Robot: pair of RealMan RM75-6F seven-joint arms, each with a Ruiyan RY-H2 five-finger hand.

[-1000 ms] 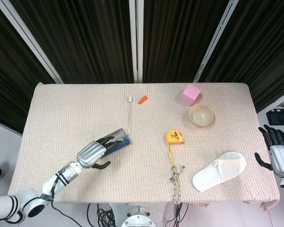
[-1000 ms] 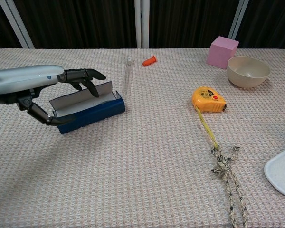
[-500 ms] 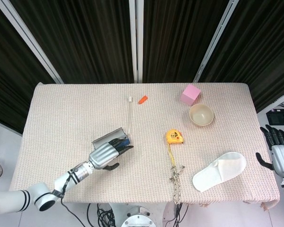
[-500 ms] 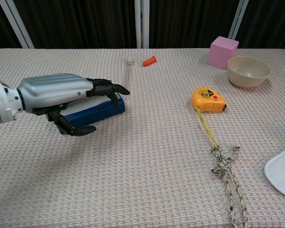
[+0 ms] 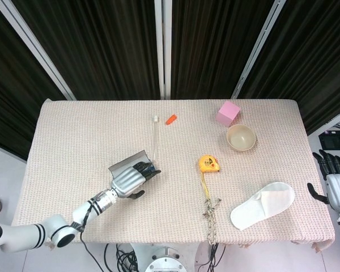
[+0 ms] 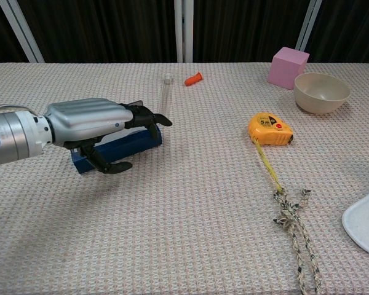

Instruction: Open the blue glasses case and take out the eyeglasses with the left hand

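The blue glasses case [image 6: 133, 144] lies open on the left half of the table, its grey lid [image 5: 126, 163] tipped back. My left hand [image 6: 91, 123] lies over it from the left. Its fingers [image 6: 146, 116] curl down over the case's open top, and the thumb [image 6: 111, 166] hangs in front of the blue front wall. In the head view the left hand [image 5: 130, 179] covers most of the case's inside, so no eyeglasses show. My right hand [image 5: 334, 182] hovers off the table's right edge with its fingers spread and holds nothing.
A clear tube [image 6: 165, 96] lies just behind the case, with an orange piece [image 6: 194, 78] beyond it. To the right are a yellow tape measure [image 6: 270, 129], a knotted rope [image 6: 293, 224], a bowl [image 6: 321, 92], a pink cube [image 6: 288, 66] and a white slipper [image 5: 262, 205].
My left hand has moved right, from beside the raised lid to over the open case, and its fingers now reach over its right end. The right hand has barely shifted.
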